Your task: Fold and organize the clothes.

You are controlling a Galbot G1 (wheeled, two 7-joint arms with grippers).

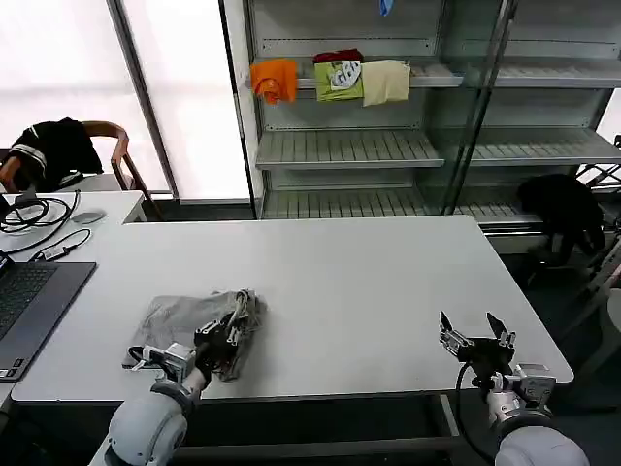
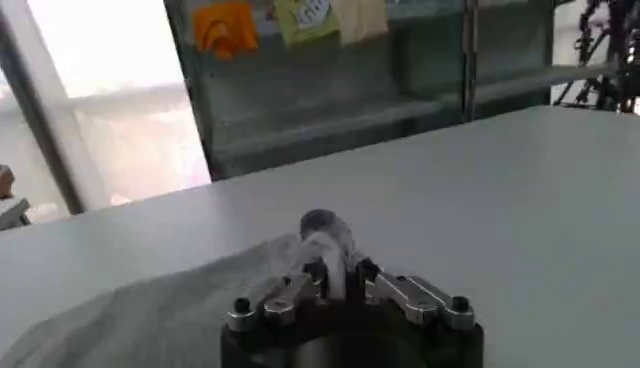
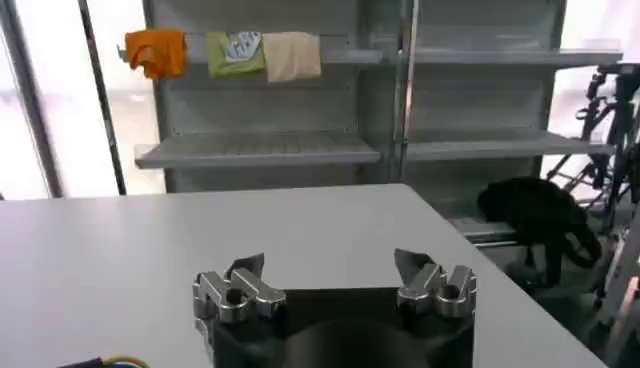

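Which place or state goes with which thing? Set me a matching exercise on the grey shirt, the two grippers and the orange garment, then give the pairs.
Things:
1. grey shirt
2. left gripper
3. right gripper
4. orange garment

Places or states:
A. open, holding nothing, near the table's front right corner
B. on the shelf behind the table
C. crumpled at the table's front left
D. shut on the shirt's edge

Pairs: 1-C, 2-D, 3-A, 4-B
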